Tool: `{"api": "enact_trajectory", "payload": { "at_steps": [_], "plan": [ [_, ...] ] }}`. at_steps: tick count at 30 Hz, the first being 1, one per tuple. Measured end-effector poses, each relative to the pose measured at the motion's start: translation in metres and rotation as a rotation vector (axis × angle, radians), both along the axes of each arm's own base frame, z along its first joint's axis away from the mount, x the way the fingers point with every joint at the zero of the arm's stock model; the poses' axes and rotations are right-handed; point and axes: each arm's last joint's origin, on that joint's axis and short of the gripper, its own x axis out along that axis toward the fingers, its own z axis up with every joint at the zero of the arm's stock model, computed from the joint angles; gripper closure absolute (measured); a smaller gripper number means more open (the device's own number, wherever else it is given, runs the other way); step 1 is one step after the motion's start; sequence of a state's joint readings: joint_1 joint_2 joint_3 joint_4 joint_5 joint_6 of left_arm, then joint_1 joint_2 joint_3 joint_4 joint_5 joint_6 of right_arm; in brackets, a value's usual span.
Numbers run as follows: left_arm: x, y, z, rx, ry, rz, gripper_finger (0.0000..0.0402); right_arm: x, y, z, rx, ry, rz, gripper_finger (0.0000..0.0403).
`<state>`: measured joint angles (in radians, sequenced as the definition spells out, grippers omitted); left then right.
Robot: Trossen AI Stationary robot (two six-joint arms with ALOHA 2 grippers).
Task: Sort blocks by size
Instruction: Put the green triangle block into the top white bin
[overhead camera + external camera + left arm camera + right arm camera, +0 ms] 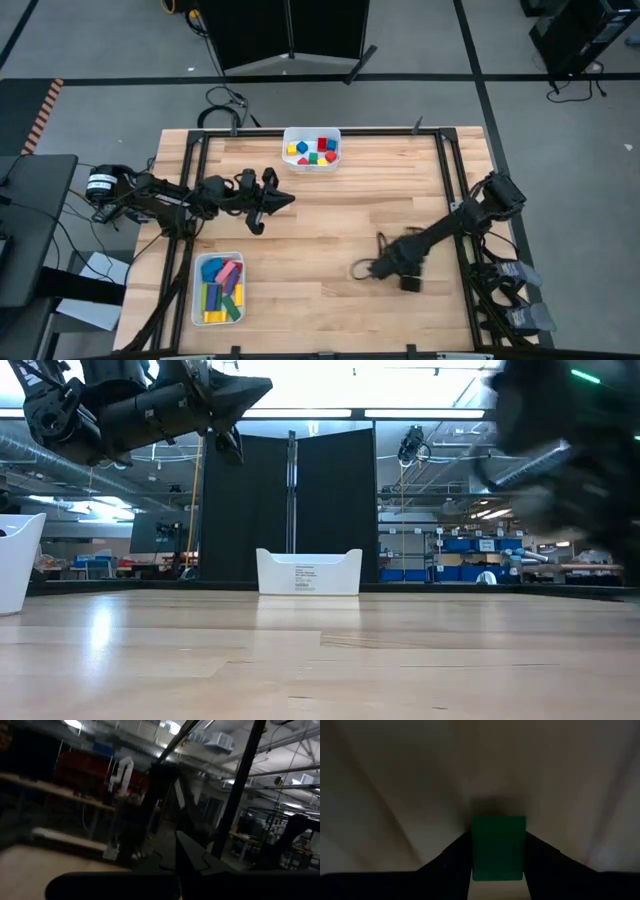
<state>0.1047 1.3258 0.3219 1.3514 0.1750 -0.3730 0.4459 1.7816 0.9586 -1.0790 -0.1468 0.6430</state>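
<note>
Right gripper (498,865) pinches a green block (498,847) low over the table's right, ready for sorting; left gripper (283,200) waits closed, raised

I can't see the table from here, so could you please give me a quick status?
Right gripper low, fingers either side of small green block. Left gripper shut, raised, empty. Nothing in the way.

Both arms are dark, almost black, built of jointed segments with black cables looping beside them. The left arm (160,197) carries a white label band near its base, and its gripper (268,203) tapers to pointed dark fingers. The right arm (455,222) ends in a blocky dark gripper (368,268).
</note>
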Motion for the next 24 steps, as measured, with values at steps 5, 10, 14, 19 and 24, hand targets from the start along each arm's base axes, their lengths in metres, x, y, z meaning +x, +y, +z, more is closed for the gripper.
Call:
{"api": "enact_trajectory", "payload": {
  "at_steps": [5, 10, 14, 19, 24],
  "plan": [
    [0.01, 0.001, -0.01, -0.067, 0.181, -0.027, 0.0396, 0.057, -0.023, 0.037, -0.078, -0.287, 0.132, 0.0256],
    [0.02, -0.002, -0.009, -0.07, 0.277, -0.035, 0.0396, 0.116, -0.076, 0.082, -0.277, -0.624, 0.224, 0.0256],
    [0.017, -0.002, 0.008, -0.043, 0.21, -0.031, 0.0396, 0.147, -0.126, 0.108, -0.338, -0.868, 0.248, 0.0256],
    [-0.009, -0.003, 0.032, 0.02, 0.213, 0.045, 0.0396, 0.159, -0.186, 0.116, -0.381, -1.102, 0.185, 0.0256],
    [-0.04, -0.002, 0.045, 0.038, 0.276, 0.167, 0.0396, 0.162, -0.235, 0.111, -0.42, -1.387, 0.088, 0.0256]
  ]
}}
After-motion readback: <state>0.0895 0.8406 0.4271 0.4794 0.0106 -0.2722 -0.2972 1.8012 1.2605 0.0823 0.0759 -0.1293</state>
